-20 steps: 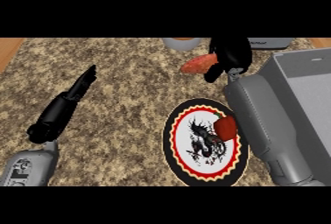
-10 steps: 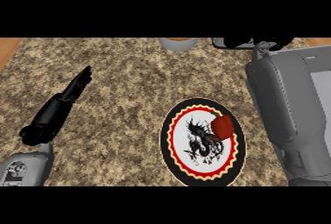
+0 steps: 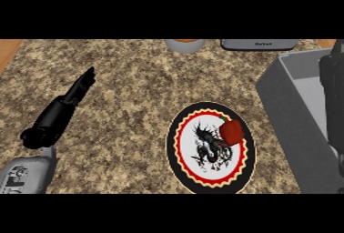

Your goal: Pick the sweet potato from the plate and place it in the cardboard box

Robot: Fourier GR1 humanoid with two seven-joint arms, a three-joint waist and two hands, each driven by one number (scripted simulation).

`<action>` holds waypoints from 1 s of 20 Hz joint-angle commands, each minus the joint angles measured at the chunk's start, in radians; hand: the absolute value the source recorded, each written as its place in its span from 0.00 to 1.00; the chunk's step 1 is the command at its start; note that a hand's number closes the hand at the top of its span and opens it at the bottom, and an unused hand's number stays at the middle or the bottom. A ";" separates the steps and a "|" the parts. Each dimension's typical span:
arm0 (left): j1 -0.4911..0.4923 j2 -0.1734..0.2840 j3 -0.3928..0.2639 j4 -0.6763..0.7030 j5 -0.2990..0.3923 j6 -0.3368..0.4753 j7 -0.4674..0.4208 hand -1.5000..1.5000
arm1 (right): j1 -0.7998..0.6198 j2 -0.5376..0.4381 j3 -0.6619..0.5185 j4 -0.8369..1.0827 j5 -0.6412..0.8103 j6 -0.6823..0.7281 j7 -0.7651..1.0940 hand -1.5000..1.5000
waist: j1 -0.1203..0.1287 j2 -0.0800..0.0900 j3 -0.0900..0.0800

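Head view looks steeply down on the speckled bench (image 3: 128,59), which carries everything. The grey box (image 3: 282,95) stands along the right side, open top upward, so anything brought over it can go straight down past its tall left wall. A dark shape along the right edge is the right arm (image 3: 332,118), stretched over the box's opening, which fits the placing step. Its far end should be the right hand (image 3: 332,66), but I cannot tell how it is set or whether it holds anything. The sweet potato shows nowhere: it is not on the plate, so by my judgement it is either in that hand or already down in the box, hidden by the arm and the wall. The round plate (image 3: 180,150), with its scalloped rim and dark dragon figure, lies just left of the box, near the middle. The left hand (image 3: 67,102) rests well apart on the left with its fingers (image 3: 86,79) straight, together and empty, pointing far and clear of the work. A red vegetable (image 3: 231,132) with a green stem sits on the plate's right side, close to the box wall. A cup (image 3: 184,44) and a grey device (image 3: 259,44) stand at the far edge, blocking nothing.
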 commanded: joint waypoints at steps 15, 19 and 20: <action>0.050 0.012 0.031 -0.023 0.005 -0.019 -0.029 0.50 | 0.212 -0.271 -0.194 0.166 -0.277 0.478 -0.203 1.00 | -0.003 -0.001 0.000; 0.066 0.002 0.017 -0.031 -0.011 -0.015 -0.034 0.50 | 0.245 -0.314 -0.226 0.229 -0.322 0.568 -0.231 0.00 | 0.001 -0.001 0.000; 0.030 -0.036 -0.013 -0.029 -0.039 0.020 0.001 0.50 | 0.231 -0.297 -0.214 0.212 -0.348 0.600 -0.257 0.00 | -0.001 -0.001 0.000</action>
